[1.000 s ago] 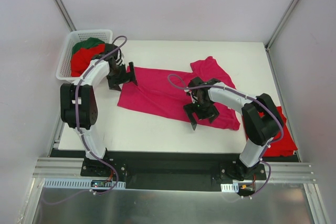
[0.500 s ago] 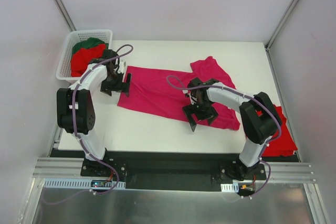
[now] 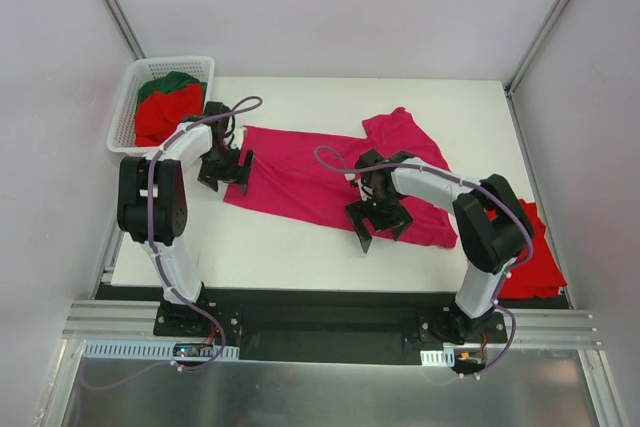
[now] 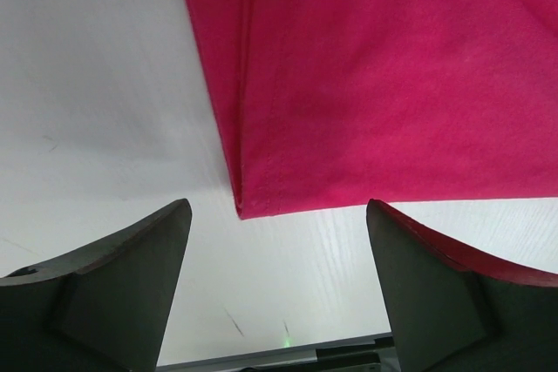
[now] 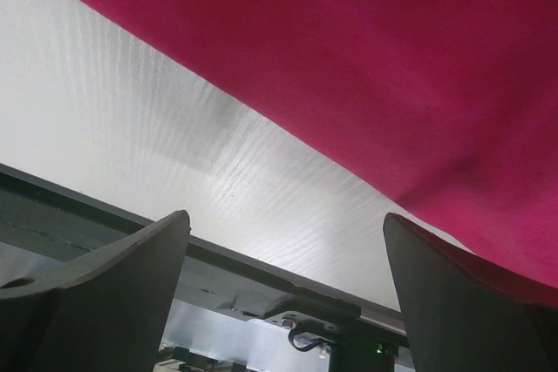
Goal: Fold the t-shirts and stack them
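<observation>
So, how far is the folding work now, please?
Probably done: one red shirt at the near right edge, partly hidden by the right arm. In hand: the magenta shirt lies spread; the left fingers hover open at its corner, the right fingers at its near edge. To do: the red cloth and green cloth in the basket.

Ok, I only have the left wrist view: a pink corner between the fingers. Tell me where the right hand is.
Observer: The right hand is at the near edge of the pink shirt, right of its middle, jaws open.
Operator: Now list what else is out there.
Observer: A white basket at the far left corner holds red cloth with green cloth behind it.
Operator: Check the right side too.
Observer: A red shirt lies at the near right edge, partly hidden by the right arm.
</observation>
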`<state>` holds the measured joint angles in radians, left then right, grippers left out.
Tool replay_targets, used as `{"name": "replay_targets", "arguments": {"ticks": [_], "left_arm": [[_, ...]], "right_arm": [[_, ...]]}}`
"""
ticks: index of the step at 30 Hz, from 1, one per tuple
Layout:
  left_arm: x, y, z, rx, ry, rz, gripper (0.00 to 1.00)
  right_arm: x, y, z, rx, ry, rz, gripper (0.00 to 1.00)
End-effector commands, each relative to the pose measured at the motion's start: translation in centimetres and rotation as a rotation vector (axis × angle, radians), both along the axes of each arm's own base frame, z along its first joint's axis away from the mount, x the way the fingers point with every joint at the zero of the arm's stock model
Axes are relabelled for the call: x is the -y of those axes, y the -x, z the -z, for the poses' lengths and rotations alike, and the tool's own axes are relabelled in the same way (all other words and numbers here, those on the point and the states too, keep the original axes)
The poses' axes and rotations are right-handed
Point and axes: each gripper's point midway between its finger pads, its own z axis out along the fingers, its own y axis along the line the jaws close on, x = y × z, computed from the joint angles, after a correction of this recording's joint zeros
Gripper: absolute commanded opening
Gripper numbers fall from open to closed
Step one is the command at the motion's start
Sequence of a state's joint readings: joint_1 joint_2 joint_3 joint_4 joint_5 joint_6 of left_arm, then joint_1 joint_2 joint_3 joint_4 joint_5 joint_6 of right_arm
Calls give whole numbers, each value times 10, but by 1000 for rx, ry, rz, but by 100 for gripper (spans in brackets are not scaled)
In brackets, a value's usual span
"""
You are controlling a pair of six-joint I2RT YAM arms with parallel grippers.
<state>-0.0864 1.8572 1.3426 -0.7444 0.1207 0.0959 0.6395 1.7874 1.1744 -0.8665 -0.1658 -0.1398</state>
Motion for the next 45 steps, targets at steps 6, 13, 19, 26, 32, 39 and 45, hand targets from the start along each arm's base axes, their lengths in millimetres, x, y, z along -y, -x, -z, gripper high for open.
{"name": "replay_targets", "arguments": {"ticks": [6,13,19,26,32,39,45], "left_arm": [[6,-3,5,-26,-25,21,60],[3,-3,8,-39,-42,-6,31],[1,-8,5,-32,-57,-16,22],[-2,-7,1,-24,-72,-22,22],[-5,-6,3,-30,-89,-30,22],[-3,-8,4,-33,-80,-30,2],[-3,-5,4,-38,-79,-33,0]], "right_arm": [[-6,-1,-3,3,-19,-10,96],[-5,0,-2,1,-16,-7,96],[-3,3,0,-7,-10,-4,96],[-4,3,1,-8,-13,-1,96],[-2,5,2,-16,-9,-1,96],[2,8,3,-20,0,-9,96],[2,9,3,-27,3,-10,96]]}}
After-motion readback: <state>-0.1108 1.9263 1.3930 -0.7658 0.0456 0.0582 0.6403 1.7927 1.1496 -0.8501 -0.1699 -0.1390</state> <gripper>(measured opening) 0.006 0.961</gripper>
